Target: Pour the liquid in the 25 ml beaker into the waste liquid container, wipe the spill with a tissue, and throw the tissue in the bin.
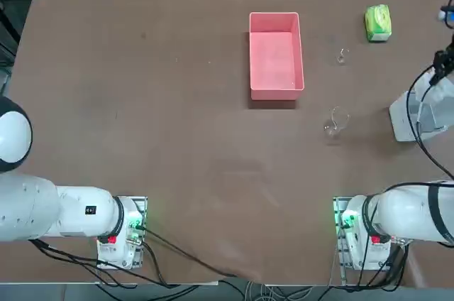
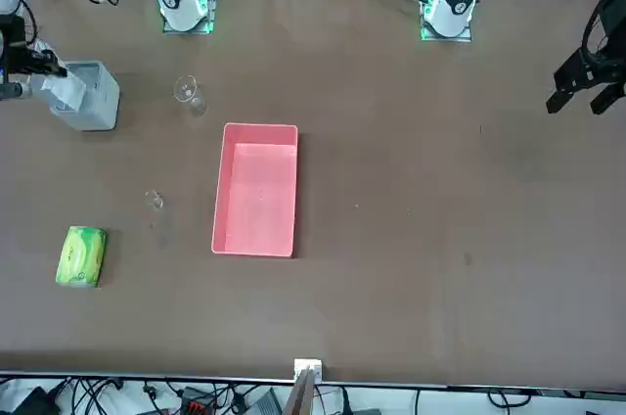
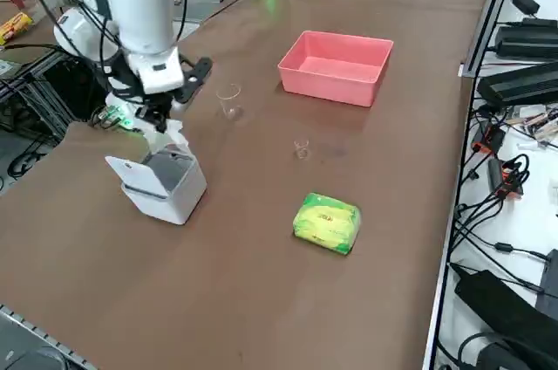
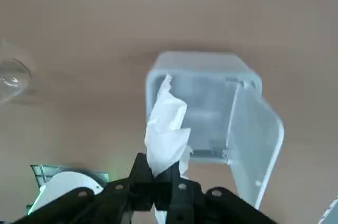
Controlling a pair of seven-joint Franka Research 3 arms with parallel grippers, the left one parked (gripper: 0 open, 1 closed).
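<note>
My right gripper (image 4: 161, 180) is shut on the white tissue (image 4: 166, 123) and holds it just above the open mouth of the grey-white bin (image 4: 200, 60), whose lid hangs open to one side. In the right side view the gripper (image 3: 162, 119) hovers over the bin (image 3: 174, 195) with the tissue (image 3: 173, 135) dangling from it. The pink waste tray (image 1: 275, 81) lies at the far middle of the table. Right of it stands the tiny 25 ml beaker (image 1: 342, 56), upright and apart from the gripper.
A larger clear beaker (image 1: 336, 122) stands between the tray and the bin (image 1: 404, 120). The green tissue pack (image 1: 378, 23) lies at the far right corner. Cables and equipment line the far table edge.
</note>
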